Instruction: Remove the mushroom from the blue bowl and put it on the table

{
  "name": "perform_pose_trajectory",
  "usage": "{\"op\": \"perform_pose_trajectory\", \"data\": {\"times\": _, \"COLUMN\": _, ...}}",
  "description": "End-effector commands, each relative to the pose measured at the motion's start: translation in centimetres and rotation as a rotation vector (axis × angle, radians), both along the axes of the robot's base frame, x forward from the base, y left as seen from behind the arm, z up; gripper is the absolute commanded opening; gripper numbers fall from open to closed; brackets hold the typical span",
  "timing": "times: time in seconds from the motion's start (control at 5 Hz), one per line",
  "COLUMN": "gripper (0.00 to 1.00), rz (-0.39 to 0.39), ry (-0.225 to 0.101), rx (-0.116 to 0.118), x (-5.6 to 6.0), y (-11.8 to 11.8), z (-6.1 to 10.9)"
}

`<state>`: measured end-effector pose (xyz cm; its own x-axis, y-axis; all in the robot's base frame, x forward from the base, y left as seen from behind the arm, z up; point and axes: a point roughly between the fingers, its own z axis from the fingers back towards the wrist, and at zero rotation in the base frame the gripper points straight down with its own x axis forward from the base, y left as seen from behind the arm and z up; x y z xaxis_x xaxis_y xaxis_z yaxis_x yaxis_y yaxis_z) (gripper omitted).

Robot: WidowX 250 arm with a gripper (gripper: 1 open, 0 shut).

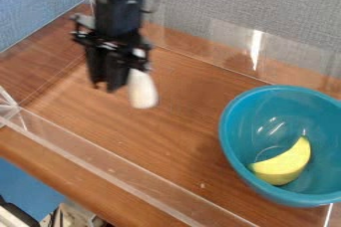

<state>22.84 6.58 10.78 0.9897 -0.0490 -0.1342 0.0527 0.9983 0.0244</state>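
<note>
My gripper points straight down over the left middle of the table and is shut on the mushroom. Only the mushroom's white stem shows, sticking out below and to the right of the black fingers; its cap is hidden between them. I cannot tell whether the stem touches the wood. The blue bowl stands at the right front, well away from the gripper, with a yellow banana-shaped piece lying inside it.
Low clear acrylic walls run along the table's front, left and back edges, with a clear corner bracket at the back left. Bare wood lies between the gripper and the bowl.
</note>
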Motion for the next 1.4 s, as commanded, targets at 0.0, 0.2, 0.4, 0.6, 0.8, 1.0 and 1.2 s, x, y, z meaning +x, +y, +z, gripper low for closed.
{"op": "perform_pose_trajectory", "data": {"times": 0.0, "gripper": 0.00, "rz": -0.041, "ry": -0.029, "rx": -0.010, "x": 1.6, "y": -1.1, "z": -0.2}}
{"op": "perform_pose_trajectory", "data": {"times": 0.2, "gripper": 0.00, "rz": -0.068, "ry": -0.023, "rx": -0.029, "x": 2.3, "y": -2.0, "z": -1.7}}
{"op": "perform_pose_trajectory", "data": {"times": 0.4, "gripper": 0.00, "rz": -0.081, "ry": -0.018, "rx": -0.042, "x": 2.6, "y": -2.6, "z": -2.8}}
{"op": "perform_pose_trajectory", "data": {"times": 0.6, "gripper": 0.00, "rz": -0.089, "ry": -0.024, "rx": -0.045, "x": 2.7, "y": -3.2, "z": -3.1}}
{"op": "perform_pose_trajectory", "data": {"times": 0.8, "gripper": 0.00, "rz": -0.013, "ry": -0.039, "rx": -0.041, "x": 3.2, "y": -3.3, "z": -2.0}}
{"op": "perform_pose_trajectory", "data": {"times": 1.0, "gripper": 0.00, "rz": 0.057, "ry": -0.057, "rx": -0.035, "x": 3.7, "y": -3.3, "z": -0.8}}
{"op": "perform_pose_trajectory", "data": {"times": 1.2, "gripper": 0.00, "rz": 0.002, "ry": -0.070, "rx": -0.036, "x": 4.3, "y": -2.7, "z": -1.3}}
